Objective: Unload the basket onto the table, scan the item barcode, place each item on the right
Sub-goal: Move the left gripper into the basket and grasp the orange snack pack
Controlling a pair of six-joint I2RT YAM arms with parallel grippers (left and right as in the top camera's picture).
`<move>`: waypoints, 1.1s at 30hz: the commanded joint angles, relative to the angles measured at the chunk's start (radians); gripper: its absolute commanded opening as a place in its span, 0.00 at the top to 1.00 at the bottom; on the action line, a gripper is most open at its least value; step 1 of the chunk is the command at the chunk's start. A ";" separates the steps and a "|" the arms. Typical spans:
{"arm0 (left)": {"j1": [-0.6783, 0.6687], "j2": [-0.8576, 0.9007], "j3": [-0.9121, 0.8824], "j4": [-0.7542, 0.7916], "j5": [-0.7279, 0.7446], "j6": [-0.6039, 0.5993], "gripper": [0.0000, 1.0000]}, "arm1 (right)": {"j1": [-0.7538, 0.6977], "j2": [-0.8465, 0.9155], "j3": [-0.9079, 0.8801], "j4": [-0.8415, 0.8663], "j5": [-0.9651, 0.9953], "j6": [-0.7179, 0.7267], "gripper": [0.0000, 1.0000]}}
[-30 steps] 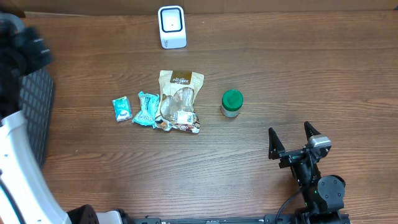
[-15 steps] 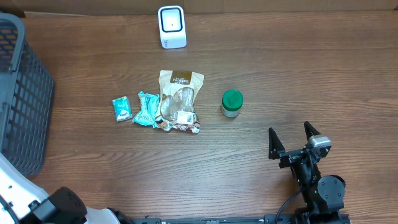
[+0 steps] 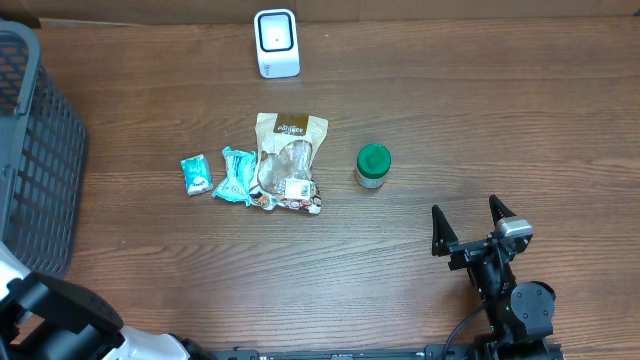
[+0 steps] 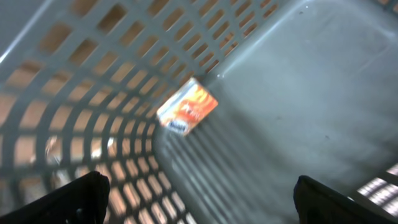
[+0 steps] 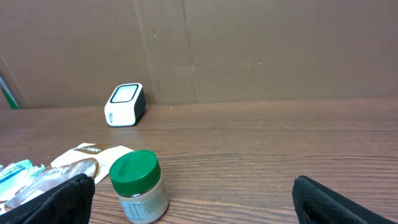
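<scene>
Wood-grain brown table [image 3: 500,120] carries most of what I have left to do. The dark grey plastic lattice basket [image 3: 40,150] stands at its left edge. In the blurred left wrist view a small orange packet [image 4: 188,106] lies on the basket floor at the foot of the wall, so I judge one item finished with.

Four items wait in a row mid-table:
- the tan snack bag with a clear window [image 3: 288,160]
- the clear jar with a green lid [image 3: 373,165], standing upright apart from the bag on its right
- two teal sachets [image 3: 238,175] just beside the bag on its left

None of them is lifted or near the white box-shaped scanner [image 3: 277,43], which sits at the far edge with its face up. I put the task early to midway.

The left gripper [image 4: 198,183] hangs over the basket's inside, fingers spread wide and holding nothing. The right gripper [image 3: 466,208] hovers at the near right, fingers also fully apart and empty, facing the jar.

For room, the table to the right of the jar is bare, and a clear strip runs between the item row and the scanner. The basket wall is the one thing I must lift the left arm clear of. The sachets lie close to each other and to the bag, so a pick there looks tight. The jar has free space all round.
</scene>
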 commanded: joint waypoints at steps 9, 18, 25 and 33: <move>0.085 0.183 -0.071 0.140 0.018 0.255 0.07 | 0.002 -0.010 -0.011 0.003 -0.005 0.006 0.00; 0.145 0.264 -0.071 0.200 0.077 0.344 0.07 | 0.002 -0.010 -0.011 0.003 -0.005 0.006 0.00; 0.151 0.334 -0.071 0.255 0.087 0.390 0.14 | 0.002 -0.010 -0.011 0.003 -0.005 0.006 0.00; 0.152 0.360 -0.071 0.350 0.081 0.435 0.20 | 0.002 -0.010 -0.011 0.003 -0.005 0.006 0.00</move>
